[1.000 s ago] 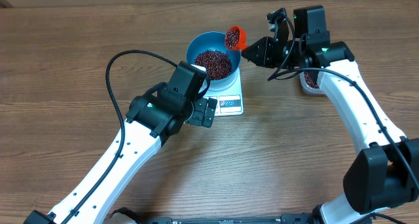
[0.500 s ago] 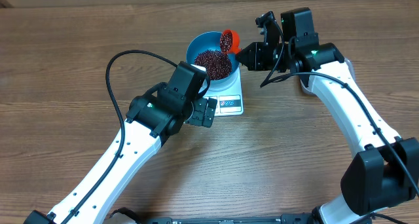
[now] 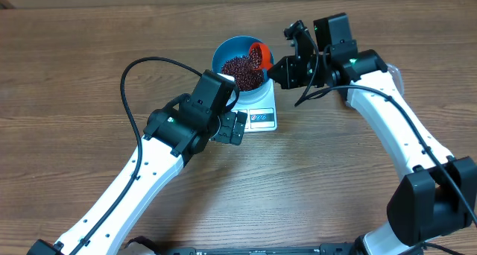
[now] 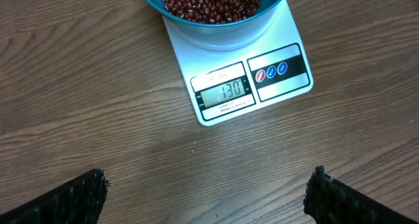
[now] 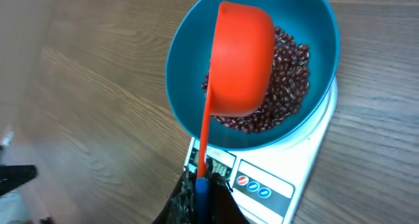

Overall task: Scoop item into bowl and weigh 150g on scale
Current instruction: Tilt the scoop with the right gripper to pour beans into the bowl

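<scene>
The right gripper (image 5: 200, 191) is clamped tight on the end of the thin handle of the red scoop (image 5: 239, 60). The scoop is tipped over, its rounded back turned up toward the wrist camera. It hangs above the scale (image 4: 275, 86), inside the rim of the blue bowl (image 5: 180, 67) that stands on the scale's platform. The beans (image 5: 288, 73) lie in a loose dark heap in that bowl. On the scale's near edge the display (image 4: 224, 91) reads 130, short of the target. Just off that display edge, the left gripper (image 4: 206, 198) hovers with its jaws spread wide, holding nothing.

The beans look hard, smooth and tiny, so they will likely run, bounce and scatter. Fingers cannot pinch them; only the scoop can carry them, and the last few are best trickled in by small tilts. The scoop looks light and stiff, yet a slim handle may twist in the grip. Touching the bowl would likely upset the reading.
</scene>
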You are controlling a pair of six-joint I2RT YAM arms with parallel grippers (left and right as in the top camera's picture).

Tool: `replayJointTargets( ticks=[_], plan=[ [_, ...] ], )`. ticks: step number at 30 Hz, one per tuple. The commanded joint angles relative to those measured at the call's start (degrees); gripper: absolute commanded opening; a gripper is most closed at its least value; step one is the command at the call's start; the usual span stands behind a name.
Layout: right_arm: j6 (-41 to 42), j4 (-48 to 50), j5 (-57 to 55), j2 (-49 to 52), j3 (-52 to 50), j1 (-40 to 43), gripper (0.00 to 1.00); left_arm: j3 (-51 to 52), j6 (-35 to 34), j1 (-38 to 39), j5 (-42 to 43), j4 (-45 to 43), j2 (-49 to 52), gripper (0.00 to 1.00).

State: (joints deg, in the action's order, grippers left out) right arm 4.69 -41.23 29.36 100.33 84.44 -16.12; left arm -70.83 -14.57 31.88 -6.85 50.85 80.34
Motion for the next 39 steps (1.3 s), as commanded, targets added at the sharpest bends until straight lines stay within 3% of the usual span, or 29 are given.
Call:
replayJointTargets(
  ticks=[1, 39],
  plan=[
    [-1.22, 0.20, -2.51, -1.64, 1.51, 0.11, 0.04, 0.42, 0.87, 0.00, 0.09, -0.09, -0.39, 1.00],
    [-1.09, -0.92, -2.25, -1.64, 1.51, 0.09, 0.04, 0.42, 0.87, 0.00, 0.09, -0.09, -0.39, 1.00]
  ],
)
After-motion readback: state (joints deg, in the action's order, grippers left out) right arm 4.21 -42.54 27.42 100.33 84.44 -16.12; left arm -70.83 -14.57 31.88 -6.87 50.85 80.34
